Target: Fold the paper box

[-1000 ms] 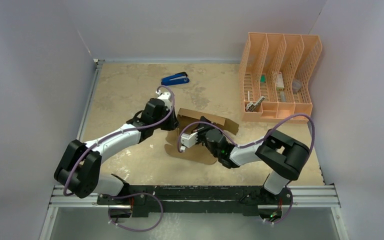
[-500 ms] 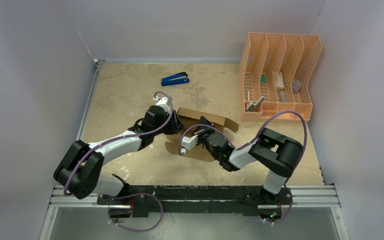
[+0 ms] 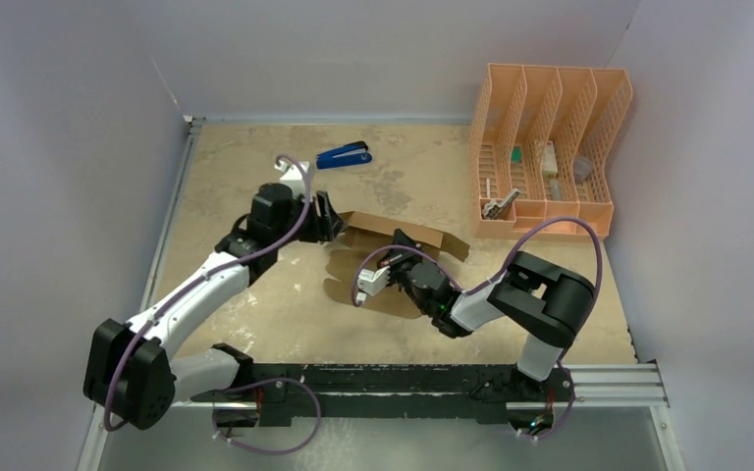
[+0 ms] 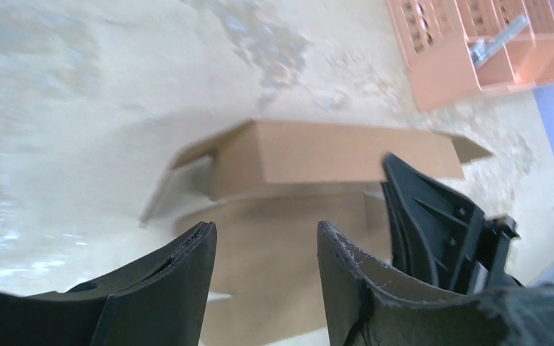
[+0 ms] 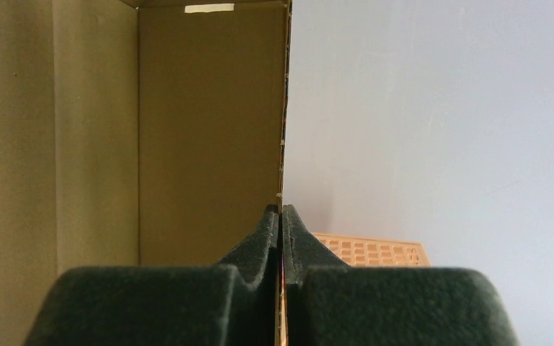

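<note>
The paper box [image 3: 400, 234] sat near the middle of the counter [image 3: 236, 177], only half formed. One long brown wall stood up along its far side, and a flat panel lay on the surface toward the arms' bases. Small flaps hung loose at both ends of that wall.

The right hand [image 3: 400, 257] was pinched tight on the thin edge of an upright panel. From its own wrist camera the cardboard edge ran straight up from between the closed pads [image 5: 268, 229], with the brown inside of the box to one side. To my eye that grip was there to keep the panel upright and the whole piece from sliding.

The left hand [image 3: 326, 218] hovered just beside the box's left end, its fingers [image 4: 187, 263] moderately apart with nothing between them. Its camera looked along the box toward the right hand's dark body. I took it to be free and lined up for the loose end flap, which looked like the next piece to tuck in.

A blue stapler [image 3: 344, 155] lay well behind, and the orange mesh organizer [image 3: 550, 147] stood at the far right, both apart from the work.
</note>
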Action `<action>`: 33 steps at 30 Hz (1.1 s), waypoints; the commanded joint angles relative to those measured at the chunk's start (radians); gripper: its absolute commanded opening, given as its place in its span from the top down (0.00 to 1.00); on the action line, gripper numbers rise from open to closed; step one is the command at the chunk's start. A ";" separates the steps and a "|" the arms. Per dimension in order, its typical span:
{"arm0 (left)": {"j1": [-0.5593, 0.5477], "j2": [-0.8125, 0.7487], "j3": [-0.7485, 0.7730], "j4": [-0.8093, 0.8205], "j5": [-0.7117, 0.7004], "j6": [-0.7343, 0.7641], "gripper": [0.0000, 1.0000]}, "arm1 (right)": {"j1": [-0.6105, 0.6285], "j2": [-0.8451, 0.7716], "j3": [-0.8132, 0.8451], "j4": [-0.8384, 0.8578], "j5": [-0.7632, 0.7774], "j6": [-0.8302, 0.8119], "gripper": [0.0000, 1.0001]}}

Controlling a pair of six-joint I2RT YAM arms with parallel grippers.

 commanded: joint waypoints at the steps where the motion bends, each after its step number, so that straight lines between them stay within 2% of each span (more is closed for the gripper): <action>1: 0.136 -0.030 0.089 -0.127 0.052 0.145 0.46 | 0.006 -0.022 -0.004 0.049 0.017 -0.001 1.00; 5: 0.238 0.009 0.136 -0.177 0.046 0.203 0.46 | 0.006 -0.032 -0.004 0.031 0.015 0.005 1.00; 12: 0.331 0.243 0.270 -0.247 0.049 0.291 0.48 | 0.009 -0.043 -0.002 0.005 0.009 0.016 1.00; 17: 0.332 0.401 0.346 -0.270 0.108 0.350 0.48 | 0.010 -0.042 0.001 0.005 0.008 0.015 1.00; 21: 0.329 0.499 0.405 -0.284 0.222 0.369 0.50 | 0.012 -0.035 0.002 0.011 0.010 0.012 1.00; 26: 0.304 0.540 0.414 -0.297 0.309 0.414 0.51 | 0.014 -0.026 0.007 0.020 0.011 0.006 1.00; 33: 0.250 0.526 0.384 -0.333 0.352 0.483 0.52 | 0.013 -0.004 0.016 0.039 0.014 -0.005 1.00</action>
